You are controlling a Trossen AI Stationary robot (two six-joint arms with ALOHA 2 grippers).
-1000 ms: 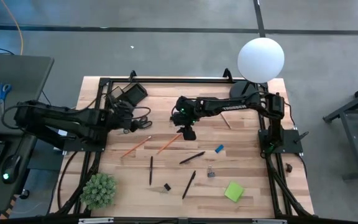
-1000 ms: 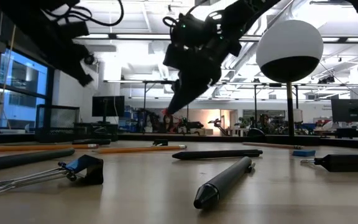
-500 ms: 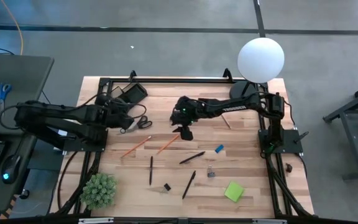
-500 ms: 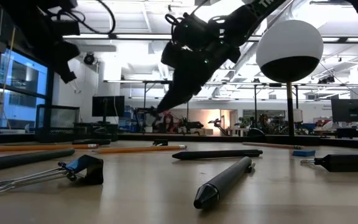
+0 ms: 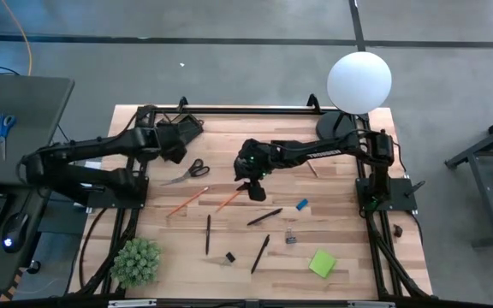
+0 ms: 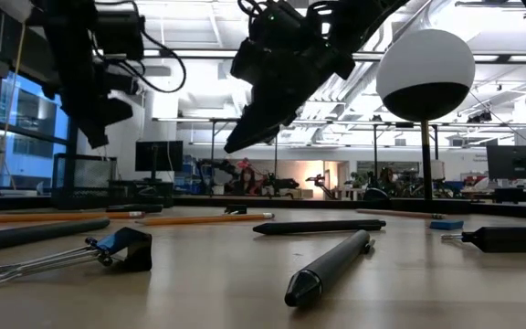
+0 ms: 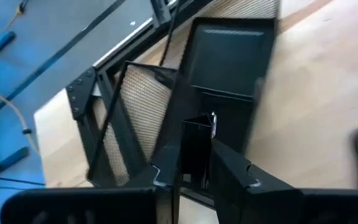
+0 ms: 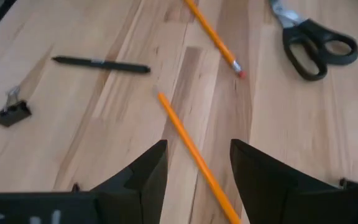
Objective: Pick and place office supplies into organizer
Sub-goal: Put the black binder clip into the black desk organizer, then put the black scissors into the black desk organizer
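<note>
Far left first: gripping a black binder clip [image 7: 196,140] in the left hand [image 7: 199,168], clenched on it and hanging over the organizer [image 7: 229,68] at the back left corner of the desk [image 5: 341,214]. Could miss from here: letting go over a divider or the rim would likely tip the clip out onto the wood. Cannot tell which compartment lies below, since the hand and the clip itself cover that part. Hard to read the organizer's inner walls at all; only mesh and dark panels.

Just right of that, nothing holding the small scissors [image 8: 312,46], lying flat on the wood.

At mid-desk, keeping the right hand [image 8: 199,149] released, fingers spread, raised well clear of the surface and lined up over an orange pencil [image 8: 182,134]. Could go wrong on the descent: closing across a thin round shaft may roll it aside or pinch it near one end, so it swings. Could also nudge the second pencil [image 8: 213,37] nearby.

Further right, waiting loose: a black pen [image 8: 101,64], a loose clip [image 8: 12,112], the blue eraser [image 5: 302,204], the green sticky-note pad [image 5: 322,263]. The pen, eraser and pad lie flat.
</note>
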